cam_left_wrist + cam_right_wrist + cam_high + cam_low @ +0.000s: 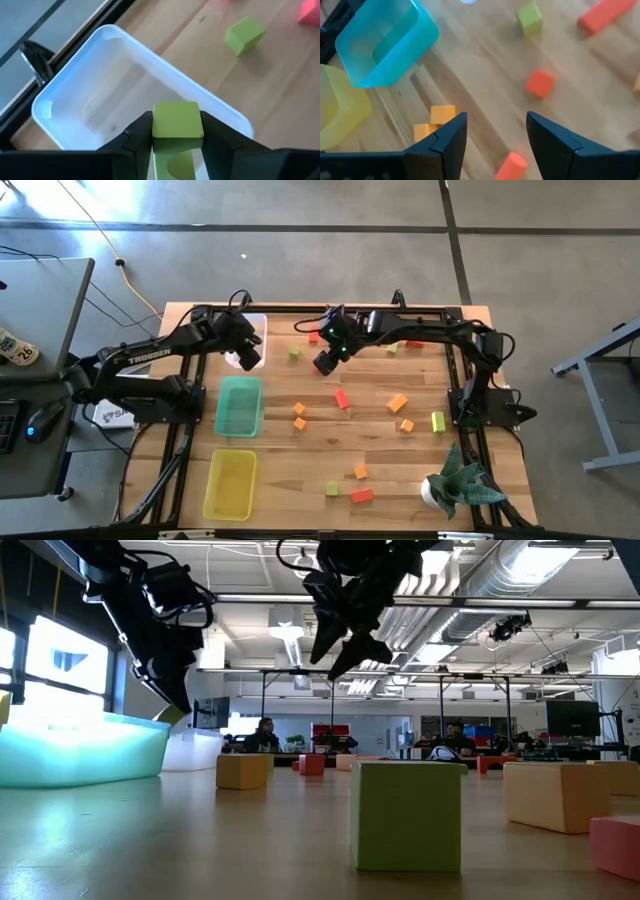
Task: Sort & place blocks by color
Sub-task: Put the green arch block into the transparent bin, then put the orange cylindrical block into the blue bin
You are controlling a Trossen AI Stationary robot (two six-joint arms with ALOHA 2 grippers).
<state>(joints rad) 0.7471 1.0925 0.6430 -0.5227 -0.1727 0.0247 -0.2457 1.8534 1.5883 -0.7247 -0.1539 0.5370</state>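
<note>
1. The left gripper (176, 145) hangs over the clear tray (75, 75) at the far left of the table (300, 470), its fingers (135, 137) pressed on the two sides of a green block (177, 120).
2. That block is a short bar: its long axis runs along the fingers, with one square end pointing forward out of the tips toward the tray floor below.
3. The right gripper (495, 135) hovers above the middle of the table's far half, fingers well apart and holding nothing.
4. Under it lie a red cube (540, 82), two orange cubes (434, 122) touching each other, and a red bar (606, 14) lying flat with its long axis slanted across the wood grain.
5. A green cube (295, 354) sits flat between the two grippers, just beside the clear tray.
6. The green tray (238, 405) and yellow tray (230, 482) stand in a line toward the near edge on the left; whether either holds a block is hard to tell from above.
7. Other blocks lie scattered over the right half: a red bar (342, 399) near the far edge, orange cubes (398, 403), an upright green bar (438, 421), and near the front edge a green cube (332, 490) beside a red bar (362, 496) lying roughly along the grain.
8. A potted plant (455, 485) stands at the near right corner.
</note>
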